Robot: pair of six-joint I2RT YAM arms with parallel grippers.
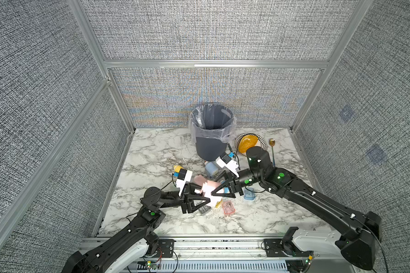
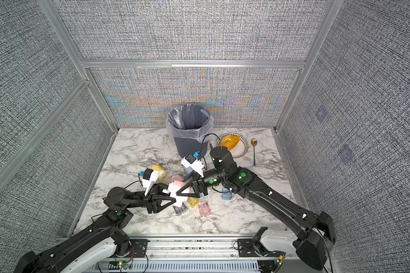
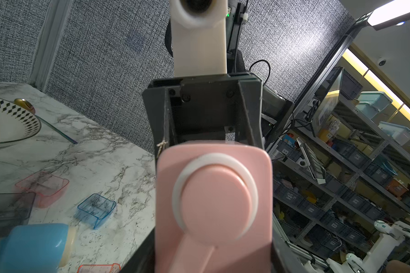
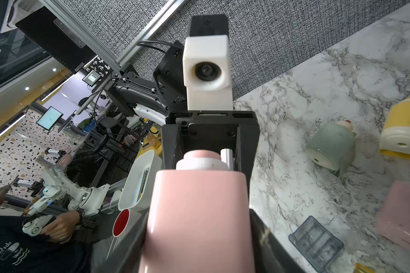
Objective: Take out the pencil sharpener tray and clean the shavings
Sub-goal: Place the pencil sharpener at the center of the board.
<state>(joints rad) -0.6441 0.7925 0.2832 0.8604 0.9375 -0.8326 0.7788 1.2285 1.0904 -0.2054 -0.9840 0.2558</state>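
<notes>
pink plastic, smooth and glossy, forms the pink pencil sharpener (image 1: 210,186), which hangs above the marble counter (image 1: 152,153) near its middle, between the two arms. the left hand (image 1: 207,196) pinches it from the left and the right hand (image 1: 216,188) pinches it from the right, each pressed against its sides. in the left wrist view its end face carries a round pink hub set in a white ring, with a crank arm running off it. in the right wrist view the rounded body ends in a white ribbed collar. whether its drawer is in place i cannot tell. a clear pink tray (image 1: 228,208) lies on the counter just near-right of the hands. a clear blue tray (image 1: 249,194) with dark specks inside sits further right, apart from it. shavings (image 4: 336,201) show as fine flecks strewn over the marble around the trays. a lined grey bin (image 1: 211,141) stands at the far edge.
</notes>
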